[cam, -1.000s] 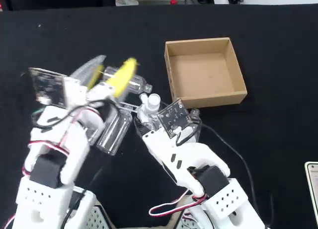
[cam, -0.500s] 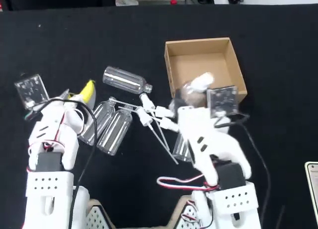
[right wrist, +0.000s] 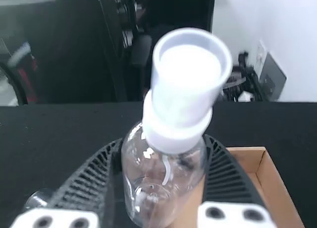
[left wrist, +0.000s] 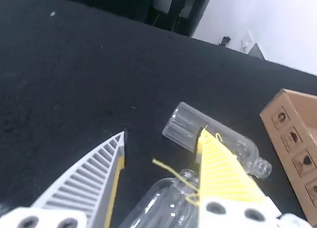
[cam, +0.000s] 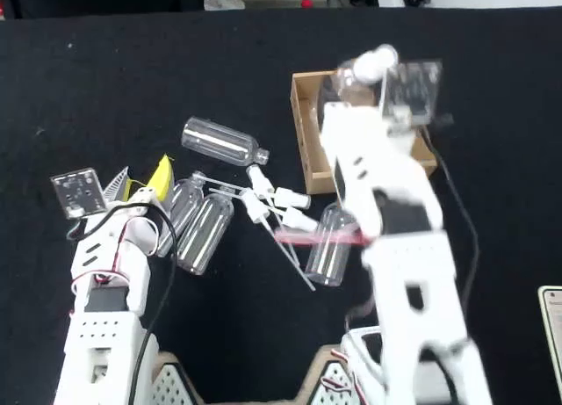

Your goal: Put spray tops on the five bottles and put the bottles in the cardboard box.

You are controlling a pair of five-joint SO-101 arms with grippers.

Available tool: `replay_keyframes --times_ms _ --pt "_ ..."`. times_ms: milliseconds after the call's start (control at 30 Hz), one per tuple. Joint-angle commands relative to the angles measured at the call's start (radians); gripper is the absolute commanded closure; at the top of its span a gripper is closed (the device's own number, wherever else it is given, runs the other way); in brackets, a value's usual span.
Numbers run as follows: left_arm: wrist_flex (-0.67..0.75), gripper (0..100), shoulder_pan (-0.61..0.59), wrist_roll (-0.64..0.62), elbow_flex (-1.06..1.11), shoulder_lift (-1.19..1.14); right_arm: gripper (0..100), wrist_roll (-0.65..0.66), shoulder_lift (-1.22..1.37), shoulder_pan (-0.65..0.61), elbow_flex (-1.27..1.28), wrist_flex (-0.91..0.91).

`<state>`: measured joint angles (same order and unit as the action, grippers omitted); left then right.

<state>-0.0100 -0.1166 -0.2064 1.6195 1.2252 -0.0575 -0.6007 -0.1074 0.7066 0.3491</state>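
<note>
Swung up from mid-bench, the right gripper (right wrist: 161,174) now hangs over the cardboard box (cam: 303,133) by the far edge, clamped round the body of a bottle (right wrist: 166,188). Its spray top (right wrist: 185,84) is already on and clear of the fingers, apparently so the bottle can go straight down inside. Drawn back toward the near left corner of the bench (cam: 105,71), the left gripper (left wrist: 162,135) stands apart and empty, facing two bare bottles (cam: 195,220) lying side by side, likely its next pick. A third bottle (cam: 219,141) lies beyond them and a fourth bottle (cam: 332,242) below the box, with the loose spray tops (cam: 279,201) between, within reach of both arms.
</note>
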Motion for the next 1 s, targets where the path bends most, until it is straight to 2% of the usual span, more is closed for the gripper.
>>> replay_keyframes --times_ms 0,300,600,800,967 --pt "0.023 77 0.031 0.031 -0.007 0.005 86.8 -0.008 0.234 0.041 -0.205 -0.034" --pt "0.023 77 0.035 0.031 -0.005 0.005 86.8 -0.003 0.561 0.068 -0.38 -0.054" --pt "0.025 77 0.036 0.031 -0.005 0.005 86.8 -0.005 0.742 0.1 -0.295 -0.45" --pt "0.025 77 0.036 0.031 -0.005 0.005 86.8 -0.008 0.846 0.098 -0.298 -0.574" --pt "0.025 77 0.038 0.031 -0.005 0.005 86.8 -0.002 0.872 0.071 -0.298 -0.574"
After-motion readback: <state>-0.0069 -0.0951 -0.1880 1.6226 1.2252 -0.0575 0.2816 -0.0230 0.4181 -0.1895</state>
